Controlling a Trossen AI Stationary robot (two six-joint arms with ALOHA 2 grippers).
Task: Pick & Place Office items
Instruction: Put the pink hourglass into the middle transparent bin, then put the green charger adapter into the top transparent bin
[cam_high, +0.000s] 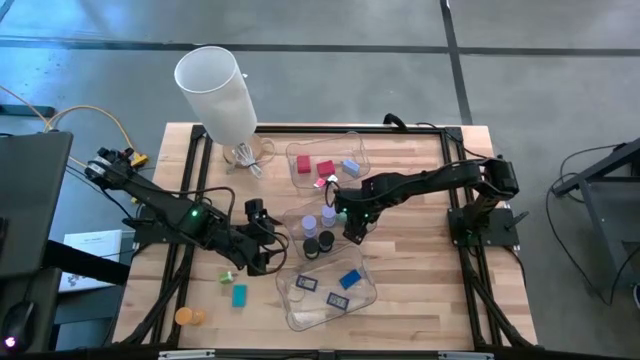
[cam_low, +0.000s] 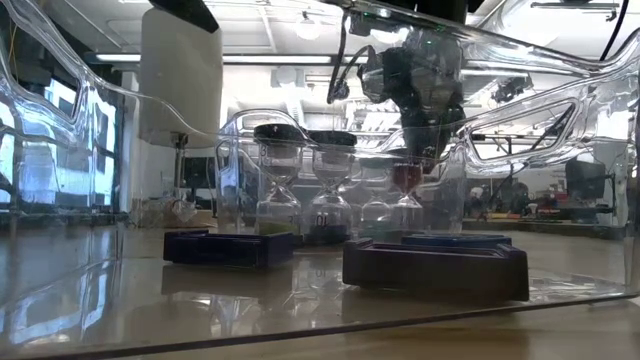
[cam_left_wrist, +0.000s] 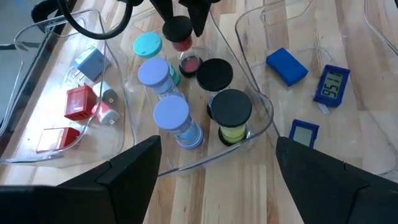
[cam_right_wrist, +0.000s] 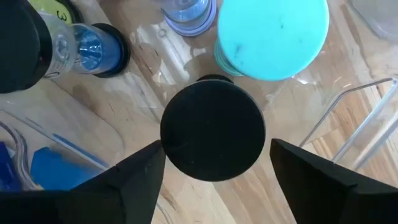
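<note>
Within the clear middle tray (cam_high: 300, 222), a black-capped timer (cam_right_wrist: 213, 129) is seen upright beside a teal-capped timer (cam_right_wrist: 272, 34). Directly above it the right gripper (cam_high: 349, 226) is held pointing down, fingers spread and clear of the cap. Left of the tray the left gripper (cam_high: 272, 247) is held high, fingers apart, empty.

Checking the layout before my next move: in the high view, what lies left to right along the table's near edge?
Orange cylinder → teal rectangle → clear tray holding the dark rectangles and blue block.
</note>
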